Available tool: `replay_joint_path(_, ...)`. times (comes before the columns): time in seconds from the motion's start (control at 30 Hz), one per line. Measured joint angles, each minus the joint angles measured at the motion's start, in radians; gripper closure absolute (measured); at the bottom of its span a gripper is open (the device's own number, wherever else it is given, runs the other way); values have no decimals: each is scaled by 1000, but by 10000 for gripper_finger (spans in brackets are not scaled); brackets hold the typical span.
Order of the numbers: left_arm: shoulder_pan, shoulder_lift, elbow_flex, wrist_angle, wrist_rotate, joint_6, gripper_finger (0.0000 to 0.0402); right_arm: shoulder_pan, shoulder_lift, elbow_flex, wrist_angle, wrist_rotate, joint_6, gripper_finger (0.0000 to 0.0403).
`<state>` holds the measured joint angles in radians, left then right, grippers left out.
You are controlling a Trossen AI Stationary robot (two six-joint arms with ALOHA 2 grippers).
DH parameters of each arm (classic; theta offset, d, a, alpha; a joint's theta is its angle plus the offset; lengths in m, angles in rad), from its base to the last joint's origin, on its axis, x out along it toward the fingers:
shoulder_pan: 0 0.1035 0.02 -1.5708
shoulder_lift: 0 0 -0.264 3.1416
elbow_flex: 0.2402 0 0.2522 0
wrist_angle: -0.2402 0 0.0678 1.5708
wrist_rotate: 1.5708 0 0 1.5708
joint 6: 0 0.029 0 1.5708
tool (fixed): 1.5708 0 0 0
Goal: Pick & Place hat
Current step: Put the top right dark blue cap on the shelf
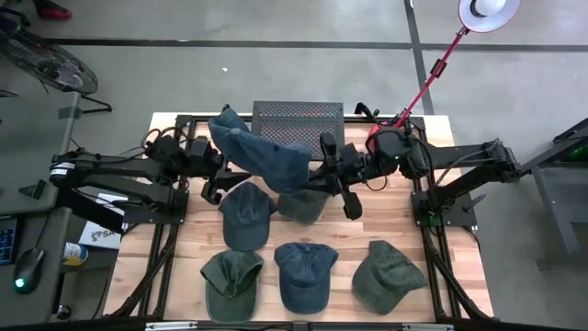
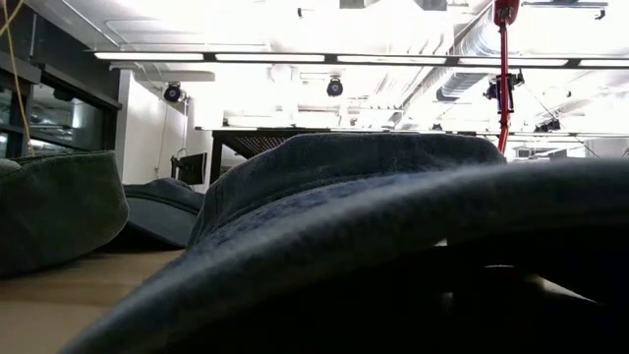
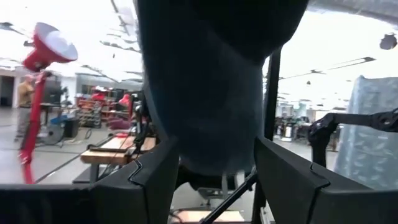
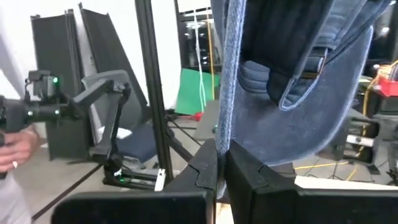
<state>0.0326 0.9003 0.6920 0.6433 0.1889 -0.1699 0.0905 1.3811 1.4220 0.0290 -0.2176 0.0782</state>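
Observation:
A blue denim hat (image 1: 262, 152) hangs in the air between my two grippers, above the far middle of the table. My left gripper (image 1: 214, 173) is at its left end and my right gripper (image 1: 323, 173) at its right end. In the left wrist view the hat (image 3: 211, 93) is just beyond the open fingers. In the right wrist view the hat (image 4: 292, 81) shows its inside and its back strap, and the fingers are shut on its rim. The low view shows neither gripper. My left gripper has a bulky part of the hat (image 3: 214, 152) just beyond its two part-open fingers (image 3: 155, 180), and holds nothing yet. Which part of the hat this is cannot be told. The hat is lifted clear of the table. My right gripper pinches the hat's bottom rim (image 4: 221, 134) between its two fingers (image 4: 205, 165), a thin edge of cloth beside the back strap opening. The fingers come level from the table's right. The hat stands above the fingers here, off the table.
Several other hats lie on the wooden table (image 1: 184, 239): a dark blue one (image 1: 246, 216), an olive one (image 1: 301, 204), and in the near row a green one (image 1: 230, 280), a blue one (image 1: 305, 274) and a green one (image 1: 386, 274). A black mesh basket (image 1: 297, 115) stands at the far edge, and a red lamp (image 1: 487, 11) rises far right.

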Motion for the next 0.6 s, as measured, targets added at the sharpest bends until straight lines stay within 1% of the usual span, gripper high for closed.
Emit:
replay_joint_path(0.1,0,41,44,-12,33,-4,196,-6,0,0,14,-44,-8,398)
replay_joint_path(0.2,0,69,69,-10,40,-19,196,-6,-1,0,20,-61,-23,398)
replay_joint_path(0.33,0,84,70,-18,14,-18,196,-5,-5,0,12,-77,-25,399)
replay_joint_path(0.6,0,84,70,-21,12,-24,196,1,-17,0,17,-116,-37,399)
